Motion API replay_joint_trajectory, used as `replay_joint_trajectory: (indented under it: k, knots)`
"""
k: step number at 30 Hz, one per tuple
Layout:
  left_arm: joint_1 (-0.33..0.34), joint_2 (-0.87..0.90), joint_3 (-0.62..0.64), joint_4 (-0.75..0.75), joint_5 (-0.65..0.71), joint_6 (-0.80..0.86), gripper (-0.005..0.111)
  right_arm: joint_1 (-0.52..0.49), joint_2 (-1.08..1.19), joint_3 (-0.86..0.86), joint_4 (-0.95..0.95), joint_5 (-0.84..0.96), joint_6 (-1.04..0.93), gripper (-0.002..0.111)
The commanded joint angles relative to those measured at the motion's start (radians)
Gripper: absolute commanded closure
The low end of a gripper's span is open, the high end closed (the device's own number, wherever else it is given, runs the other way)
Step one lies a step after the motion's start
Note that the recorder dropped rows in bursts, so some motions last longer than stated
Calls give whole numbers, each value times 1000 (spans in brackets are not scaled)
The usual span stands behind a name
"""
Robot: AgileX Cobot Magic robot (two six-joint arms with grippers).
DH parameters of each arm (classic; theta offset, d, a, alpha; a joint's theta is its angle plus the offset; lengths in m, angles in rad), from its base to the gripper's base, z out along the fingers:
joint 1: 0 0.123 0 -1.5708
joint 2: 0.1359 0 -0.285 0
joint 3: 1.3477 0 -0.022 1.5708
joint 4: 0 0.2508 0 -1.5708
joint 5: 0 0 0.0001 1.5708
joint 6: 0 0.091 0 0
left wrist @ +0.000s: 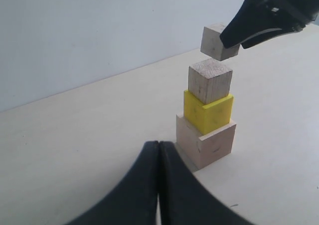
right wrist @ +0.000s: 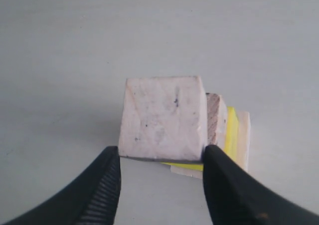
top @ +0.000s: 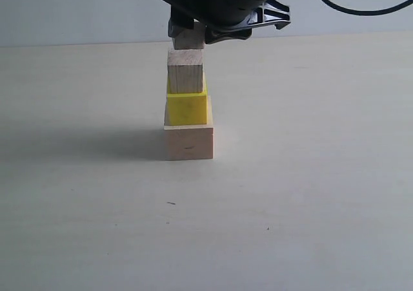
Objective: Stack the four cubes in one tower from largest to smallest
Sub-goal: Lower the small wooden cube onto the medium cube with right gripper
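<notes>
The right gripper [right wrist: 162, 155] pinches the tiny cube [top: 189, 41] by two opposite faces, just above the medium cube [top: 185, 70], with a thin gap between them. Beneath stand the yellow cube [top: 187, 108] and the large cube [top: 188, 142], edges stepping outward, with the table [top: 310, 194] spreading wide to left and right. The left gripper [left wrist: 158, 152] sits nearer, closed tight on nothing.

Setting: robotics lab, tabletop test bench. Evidence: plain pale tabletop [top: 310, 194] filling the lower field; blank grey-blue wall [top: 64, 10] behind it, ten to two o'clock in the exterior view; black cable [top: 361, 8] looping at one o'clock; black right gripper [top: 188, 36] at twelve o'clock, clamped on a tiny cube [top: 189, 42]; stacked blocks [top: 188, 110] at centre, two bare wood, one yellow; flat even light, soft shadow [top: 84, 142] at nine o'clock
</notes>
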Motion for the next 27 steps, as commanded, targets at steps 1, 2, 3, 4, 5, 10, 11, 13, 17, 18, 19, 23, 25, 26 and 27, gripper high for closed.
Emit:
replay_joint_trajectory:
  k: [1,2,3,4,5,10,11,13,17,18,19,23,25,26,27]
  knots:
    - [0,-4,2,5,-13,-11,107,-4,-2,-9,-21,-6,28,108]
    - [0,-4,2,5,-13,-11,107,-4,-2,-9,-21,-6,28,108]
    - [0,-4,2,5,-13,-11,107,-4,1,-9,-21,-6,28,108]
    - [0,-4,2,5,-13,-11,107,-4,2,-9,-21,-6,28,108]
    - [0,-4,2,5,-13,-11,107,-4,12,-9,-21,-6,28,108]
    - [0,-4,2,5,-13,-11,107,-4,40,-9,-21,-10,25,108]
    - [0,-4,2,5,-13,-11,107,-4,44,-9,-21,-10,25,108]
    - [0,-4,2,5,-13,-11,107,-4,44,-9,-21,-21,25,108]
    - [0,-4,2,5,-13,-11,107,-4,44,-9,-21,-16,25,108]
    - [0,-4,2,5,-13,-11,107,-4,44,-9,-21,-14,25,108]
    - [0,-4,2,5,-13,-11,107,-4,44,-9,-21,-14,25,108]
    - [0,-4,2,5,-13,-11,107,-4,44,-9,-21,-14,25,108]
    - [0,-4,2,5,-13,-11,107,-4,44,-9,-21,-14,25,108]
    - [0,-4,2,5,-13,-11,107,-4,44,-9,-21,-14,25,108]
    - [0,-4,2,5,-13,-11,107,-4,44,-9,-21,-14,25,108]
